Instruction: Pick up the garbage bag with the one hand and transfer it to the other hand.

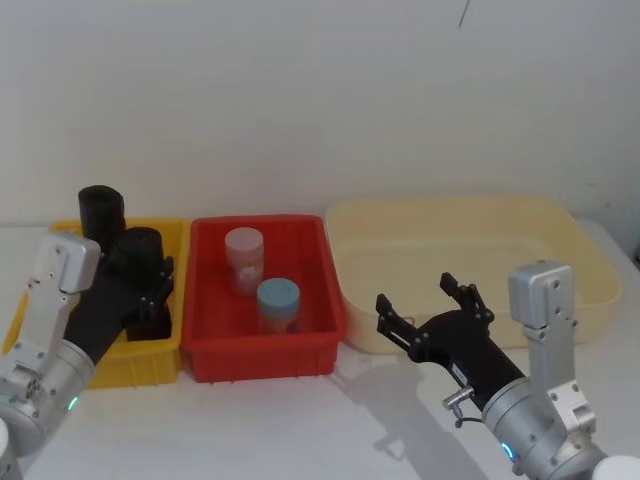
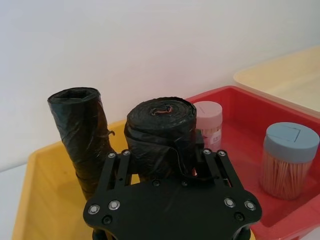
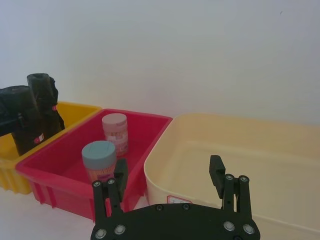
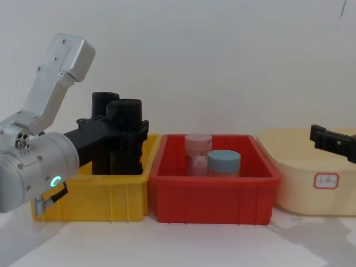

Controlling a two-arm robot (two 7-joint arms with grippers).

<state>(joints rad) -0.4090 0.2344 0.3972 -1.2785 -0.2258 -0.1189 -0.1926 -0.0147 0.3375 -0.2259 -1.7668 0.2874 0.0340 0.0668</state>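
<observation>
Gripping side: left gripper (image 1: 148, 285) clasped the garbage bag (image 1: 137, 246) upright in the yellow bin (image 1: 140, 366).
Right gripper (image 1: 415, 292): fingers wide, near cream tub (image 1: 450, 212).

**A:** What sits before the right gripper (image 1: 415, 292)?

**B:** A cream tub (image 1: 585, 245), just beyond its fingertips. A red bin (image 1: 265, 355) stands between that gripper and the left gripper (image 1: 145, 275), holding a pink-lidded jar (image 1: 244, 258) and, nearer, a blue-lidded jar (image 1: 278, 305).

**A:** And at the left gripper?

**B:** A yellow bin (image 1: 140, 362) lies below it, with a thin roll (image 1: 100, 212) upright just beyond. All rest on a white table (image 1: 300, 430).
</observation>
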